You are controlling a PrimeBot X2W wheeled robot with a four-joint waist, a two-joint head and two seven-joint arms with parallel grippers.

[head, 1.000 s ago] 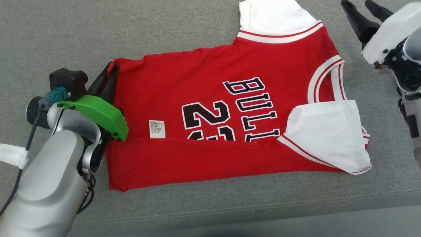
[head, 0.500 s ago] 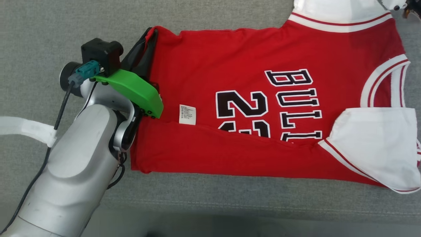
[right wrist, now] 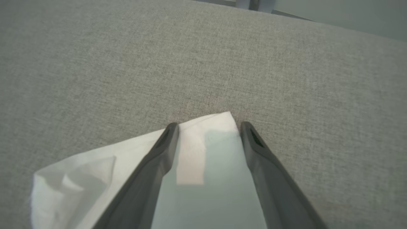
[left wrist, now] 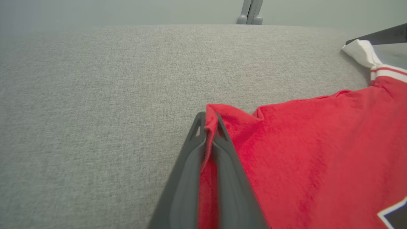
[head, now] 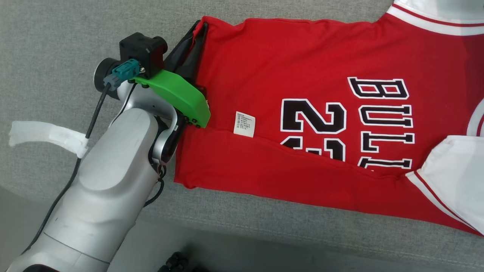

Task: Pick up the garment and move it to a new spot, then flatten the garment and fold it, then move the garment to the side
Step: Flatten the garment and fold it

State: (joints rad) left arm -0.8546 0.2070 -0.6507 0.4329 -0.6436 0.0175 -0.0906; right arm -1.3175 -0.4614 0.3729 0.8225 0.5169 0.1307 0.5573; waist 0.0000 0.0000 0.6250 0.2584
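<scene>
We saw the red garment [head: 287, 64] lying flat on the grey cushion [head: 56, 37]. Our left gripper [left wrist: 208, 122] pinched its corner tight. Our right gripper [right wrist: 208, 127] stood wide, straddling its white sleeve [right wrist: 127, 152] on that cushion.

Red garment [head: 302, 68], seemingly white sleeve [head: 453, 173]
</scene>
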